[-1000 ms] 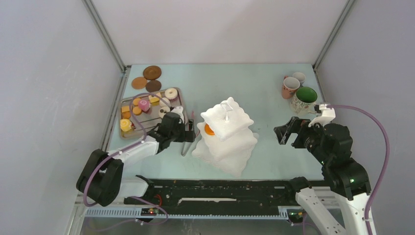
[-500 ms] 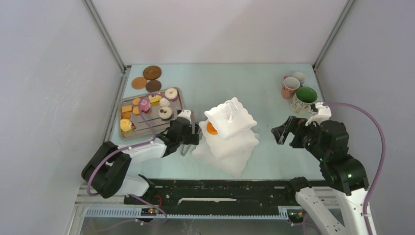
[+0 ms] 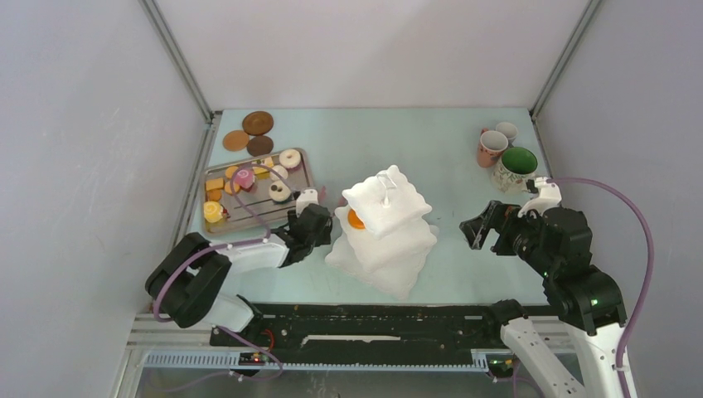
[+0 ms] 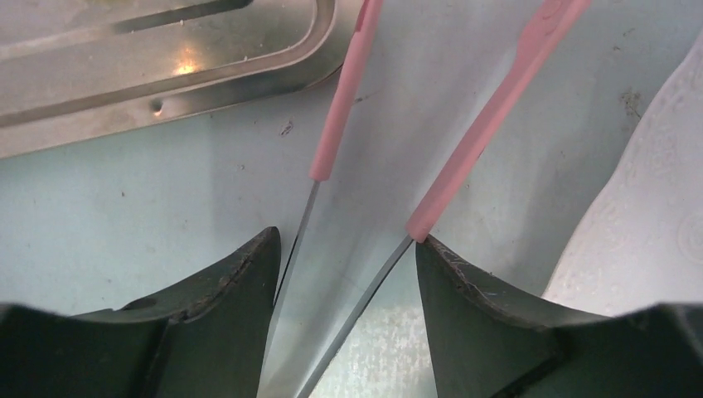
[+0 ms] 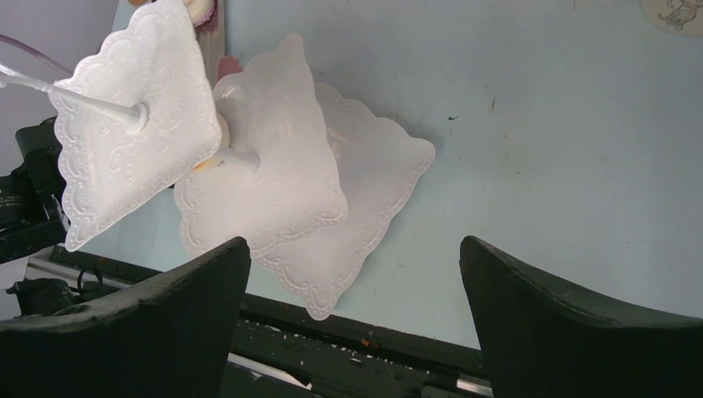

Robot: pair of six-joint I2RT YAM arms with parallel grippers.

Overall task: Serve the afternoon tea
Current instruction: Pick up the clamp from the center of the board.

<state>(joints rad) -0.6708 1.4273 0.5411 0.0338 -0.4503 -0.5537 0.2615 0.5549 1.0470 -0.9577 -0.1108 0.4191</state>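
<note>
- Overhead, the white three-tier stand (image 3: 399, 207) sits mid-table with an orange biscuit (image 3: 355, 219) on its middle tier. The three mugs (image 3: 491, 148) cluster at the far right corner. The brown coasters (image 3: 257, 123) lie far left, beyond the grey tray (image 3: 249, 220) of donuts (image 3: 289, 158) and cakes (image 3: 214, 211).
- Left wrist: the left gripper (image 4: 344, 240) straddles the pink tongs (image 4: 344, 99), its fingers close against both arms. Whether they press, I cannot tell.
- Right wrist: the right gripper (image 5: 355, 246) gapes wide, holding nothing, facing the stand.

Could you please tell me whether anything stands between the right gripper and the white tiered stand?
Nothing visible does. Only bare table lies between the open right gripper and the white tiered stand.
</note>
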